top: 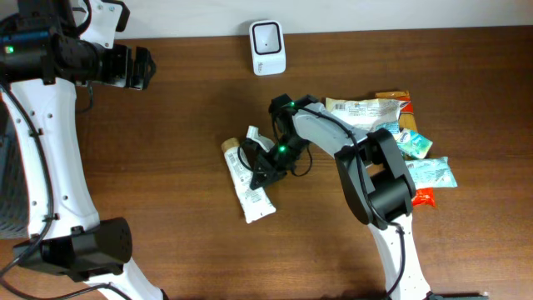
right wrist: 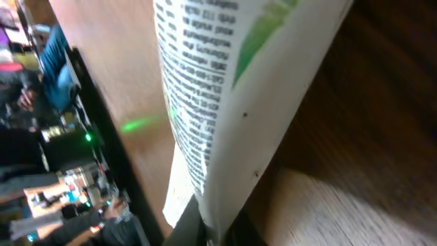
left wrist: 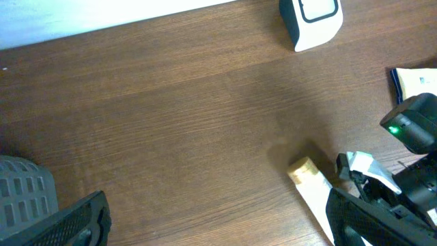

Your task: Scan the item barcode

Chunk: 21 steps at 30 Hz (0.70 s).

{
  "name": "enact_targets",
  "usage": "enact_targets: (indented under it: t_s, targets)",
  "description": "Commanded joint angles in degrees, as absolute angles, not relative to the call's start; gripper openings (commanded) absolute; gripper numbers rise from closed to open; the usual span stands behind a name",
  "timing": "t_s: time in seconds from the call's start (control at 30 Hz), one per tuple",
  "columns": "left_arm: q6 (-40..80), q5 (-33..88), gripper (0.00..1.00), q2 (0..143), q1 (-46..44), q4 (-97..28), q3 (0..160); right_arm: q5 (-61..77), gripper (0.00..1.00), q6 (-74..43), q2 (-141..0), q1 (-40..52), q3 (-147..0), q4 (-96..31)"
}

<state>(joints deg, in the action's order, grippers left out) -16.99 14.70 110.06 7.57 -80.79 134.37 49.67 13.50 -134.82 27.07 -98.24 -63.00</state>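
Dark brown wood makes up the worktop, with a pale wall along its far edge. Near its middle in the overhead view lies the tube. It is white and soft-sided, with a tan cap at one end and a flat crimped tail at the other. Its long axis runs from 11 o'clock at the cap to 5 o'clock at the tail. The right wrist view shows one face close up, with dense black print and a green streak down the side. I cannot pick out a barcode among that print.

The right jaws are pressed together on the tube's 3 o'clock flank, about midway along it, and appear to be pinching it. The right arm reaches them from the 2 o'clock side. This arm is by far the nearer one.

From the tube, the white scanner stands at about 12 o'clock, against the far edge and well apart. The coming move probably hinges on that gap: lifting the tube and turning its printed face toward the scanner's window.

A heap of snack packets sits at 3 o'clock, beyond the right arm. The left arm waits at 10 o'clock. The left jaws are spread wide and hold nothing.
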Motion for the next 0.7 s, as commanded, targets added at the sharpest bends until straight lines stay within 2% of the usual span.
enact_targets:
  t_s: [0.0, 0.1, 0.2, 0.3, 0.4, 0.5, 0.6, 0.67]
  targets:
    - [-17.87, 14.98, 0.99, 109.75, 7.68, -80.68, 134.39, 43.75, 0.04, 8.62, -134.13, 27.24, -98.32, -60.86]
    - [-17.87, 14.98, 0.99, 109.75, 7.68, -80.68, 134.39, 32.77, 0.04, 5.28, -125.25, 27.27, -99.46, -61.76]
    - [-17.89, 14.98, 0.99, 109.75, 7.68, -80.68, 134.39, 22.81, 0.04, 1.83, -108.16, 27.27, -99.46, -62.43]
    - [-17.87, 14.98, 0.99, 109.75, 7.68, -80.68, 134.39, 28.16, 0.04, 1.91, -97.97, 27.18, -99.44, -62.61]
    - [-17.87, 14.98, 0.99, 109.75, 7.68, -80.68, 134.39, 37.65, 0.04, 2.94, -95.39, 24.60, -99.46, -62.57]
    - [-17.87, 14.98, 0.99, 109.75, 7.68, -80.68, 134.39, 35.94, 0.04, 4.21, -94.24, 23.22, -99.46, -61.54]
    - [-17.87, 14.98, 0.99, 109.75, 7.68, -80.68, 134.39, -1.54, 0.04, 4.23, -97.69, 24.73, -99.44, -49.50]
    - [-17.87, 14.98, 0.99, 109.75, 7.68, -80.68, 134.39, -16.03, 0.04, 12.21, -104.38, 24.69, -99.44, -35.68]
